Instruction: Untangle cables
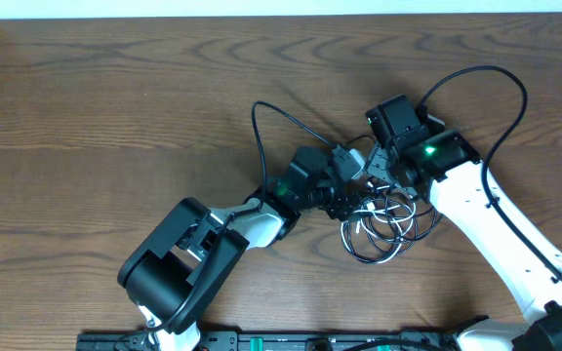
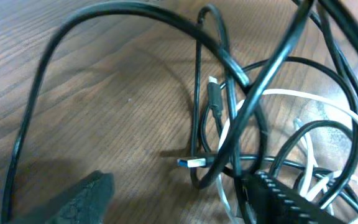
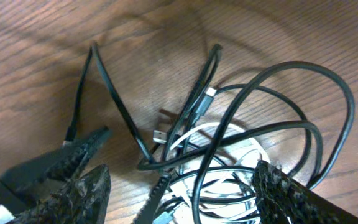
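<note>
The cables (image 1: 383,234) lie in a tangled heap of thin black loops and one white cord on the wooden table (image 1: 144,107). My left gripper (image 1: 347,195) is open at the heap's left edge. In the left wrist view (image 2: 185,199) its right finger sits among the loops, next to a blue-tipped USB plug (image 2: 191,163) and the white cord (image 2: 303,96). My right gripper (image 1: 379,175) is open just above the heap. In the right wrist view (image 3: 182,193) its fingers straddle the black loops (image 3: 291,68) and the white cord (image 3: 229,186). Neither gripper holds anything.
A thicker black loop (image 1: 261,122) rises from the left arm and another (image 1: 515,88) arcs over the right arm. The two grippers are almost touching. The left gripper's camera mount shows in the right wrist view.
</note>
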